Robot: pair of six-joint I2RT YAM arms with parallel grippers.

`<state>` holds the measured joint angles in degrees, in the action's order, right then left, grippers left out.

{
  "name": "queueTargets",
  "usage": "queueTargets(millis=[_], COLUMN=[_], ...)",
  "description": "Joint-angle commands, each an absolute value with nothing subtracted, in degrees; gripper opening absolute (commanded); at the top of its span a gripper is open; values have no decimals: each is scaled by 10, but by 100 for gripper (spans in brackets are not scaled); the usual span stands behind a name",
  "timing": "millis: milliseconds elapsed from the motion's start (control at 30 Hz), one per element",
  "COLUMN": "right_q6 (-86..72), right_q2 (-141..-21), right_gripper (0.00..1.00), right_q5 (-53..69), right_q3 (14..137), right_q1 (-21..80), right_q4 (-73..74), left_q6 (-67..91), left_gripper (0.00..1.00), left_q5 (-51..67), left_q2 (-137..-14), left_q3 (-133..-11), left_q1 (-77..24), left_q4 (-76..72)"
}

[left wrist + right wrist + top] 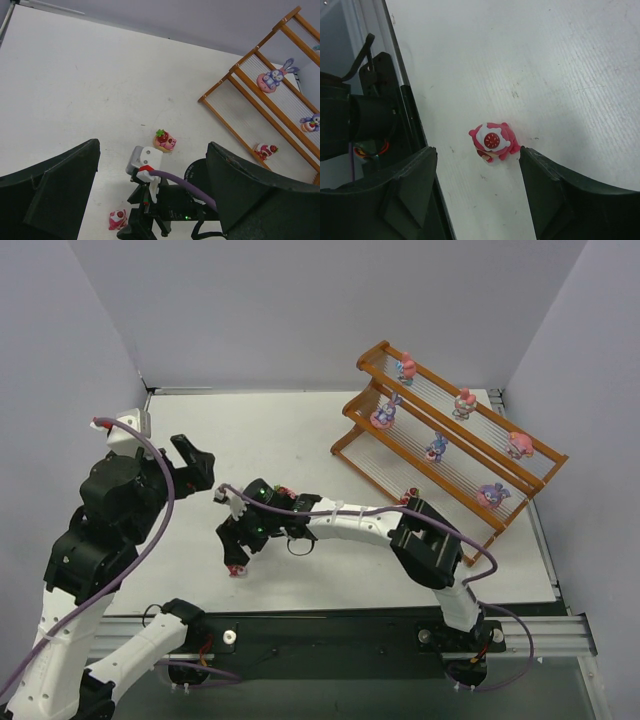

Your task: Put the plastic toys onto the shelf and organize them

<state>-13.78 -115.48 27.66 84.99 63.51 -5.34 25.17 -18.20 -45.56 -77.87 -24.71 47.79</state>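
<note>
Right fingers (555, 195) spread, pink toy (492, 142) below

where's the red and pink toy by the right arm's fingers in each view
top external: red-pink toy on the table, low, left of centre
left wrist: bottom edge, left of centre
right wrist: middle of frame
shared landmark: the right fingers close beside it

White table (280, 430), matte, with a few small dark scuffs (515, 93). Pale grey-lavender walls (300, 310) close it in at the back, left and right. Aluminium rail (545, 633) runs along the near edge, with a dark plate (330, 625) across its middle.
</note>
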Motion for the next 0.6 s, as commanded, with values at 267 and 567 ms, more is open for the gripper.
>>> queueTargets(millis=[267,567], right_q6=[-93,-98], right_q2=[-1224,-1241], right_gripper=[73,46], right_q5=[178,175], right_q3=[912,929], right_q1=[664,664], right_q4=[-35,-20], left_q6=[229,220], left_gripper=[97,97], left_q5=[-195,-206], left_q2=[-458,-461], left_q3=[-793,-791], left_q1=[-258,-266], left_q4=[473,468])
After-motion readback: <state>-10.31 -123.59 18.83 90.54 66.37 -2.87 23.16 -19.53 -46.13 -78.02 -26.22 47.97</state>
